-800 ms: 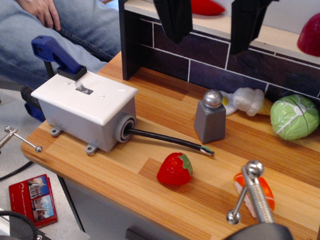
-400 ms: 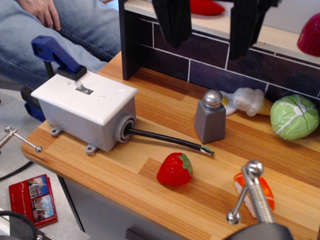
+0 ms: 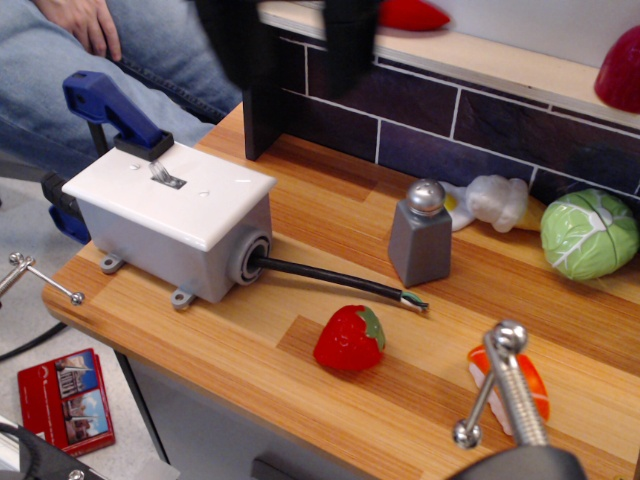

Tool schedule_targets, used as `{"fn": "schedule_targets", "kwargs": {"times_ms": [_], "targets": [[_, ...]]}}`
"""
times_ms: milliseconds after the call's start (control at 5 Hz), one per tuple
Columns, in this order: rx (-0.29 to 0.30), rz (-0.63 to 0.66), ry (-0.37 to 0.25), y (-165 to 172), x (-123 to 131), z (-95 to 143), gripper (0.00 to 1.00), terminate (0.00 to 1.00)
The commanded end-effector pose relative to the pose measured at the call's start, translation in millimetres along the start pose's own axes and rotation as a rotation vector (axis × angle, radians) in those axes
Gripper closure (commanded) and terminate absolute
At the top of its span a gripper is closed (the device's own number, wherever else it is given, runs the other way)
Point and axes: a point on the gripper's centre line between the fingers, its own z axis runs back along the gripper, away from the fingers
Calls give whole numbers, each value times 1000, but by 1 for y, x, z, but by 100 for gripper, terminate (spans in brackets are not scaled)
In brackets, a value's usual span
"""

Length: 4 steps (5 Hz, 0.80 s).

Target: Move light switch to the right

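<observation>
I see my gripper blurred at the top edge, jaws spread and empty, high over the table, to the right of the light switch near the counter's left edge.

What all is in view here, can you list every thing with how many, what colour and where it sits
light switch: 1, silver toggle, in the white faceplate on top of the box, left
electrical box: 1, grey, left end of the table
cable: 1, black, running right from the box
clamp handle: 1, blue, behind the box
salt shaker: 1, grey with silver top, centre
strawberry: 1, red, front centre
cabbage: 1, green, right by the brick wall
white toy: 1, white, behind the shaker; kind unclear
orange toy: 1, orange and white, front right, partly hidden by a metal screw
table: 1, wood
red booklet: 1, floor, lower left
person's hand: 1, top left, on jeans
gripper: 1, black, blurred, top centre, above the table
</observation>
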Motion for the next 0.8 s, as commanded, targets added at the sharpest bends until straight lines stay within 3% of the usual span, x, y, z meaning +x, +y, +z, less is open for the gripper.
{"fn": "schedule_targets", "kwargs": {"times_ms": [0, 200, 400, 600], "targets": [[-64, 18, -38, 46, 0, -10, 0, 0], [-50, 27, -30, 73, 10, -13, 0, 0], [-8, 45, 30, 91, 19, -13, 0, 0], [-8, 45, 30, 91, 19, -13, 0, 0]]}}
